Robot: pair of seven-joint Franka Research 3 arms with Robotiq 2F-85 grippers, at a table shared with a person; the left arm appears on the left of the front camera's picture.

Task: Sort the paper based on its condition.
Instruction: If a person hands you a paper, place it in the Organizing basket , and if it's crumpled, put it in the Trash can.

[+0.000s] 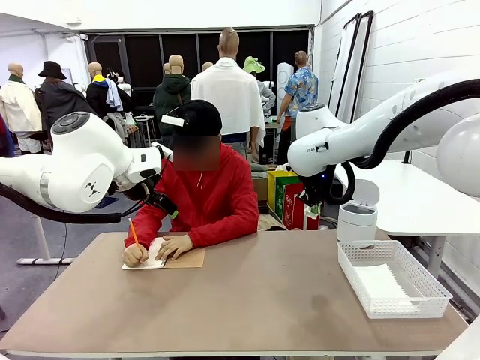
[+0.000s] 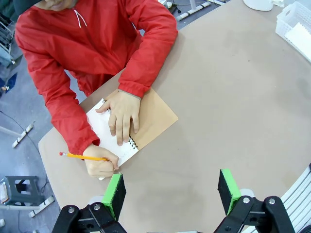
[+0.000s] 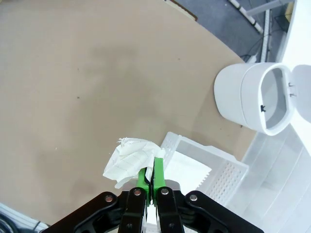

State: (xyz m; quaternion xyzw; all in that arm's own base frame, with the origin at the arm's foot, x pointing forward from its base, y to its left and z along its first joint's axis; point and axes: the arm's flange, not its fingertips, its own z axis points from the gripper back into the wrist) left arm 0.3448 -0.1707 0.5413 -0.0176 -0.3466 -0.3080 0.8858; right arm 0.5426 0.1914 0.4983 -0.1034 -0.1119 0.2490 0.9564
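Pinching a crumpled, creased white paper (image 3: 127, 159), right tool (image 3: 151, 166) clamped tight; left tool (image 2: 171, 189) wide apart, empty.

One person (image 1: 214, 195) at the far side of one tabletop (image 1: 262, 300), with one pencil (image 2: 80, 156) and one notebook (image 2: 155, 114). Two robot arms, the left arm (image 1: 75, 161) and right arm (image 1: 360, 131), carry one claw apiece: left claw (image 2: 171, 187), right claw (image 3: 151, 167). One wrinkled sheet (image 3: 127, 158). One mesh tray (image 1: 409, 306) at near right, its flat paper (image 1: 381, 283) too flush to count by sheet. One white bin (image 1: 357, 221) beyond it.
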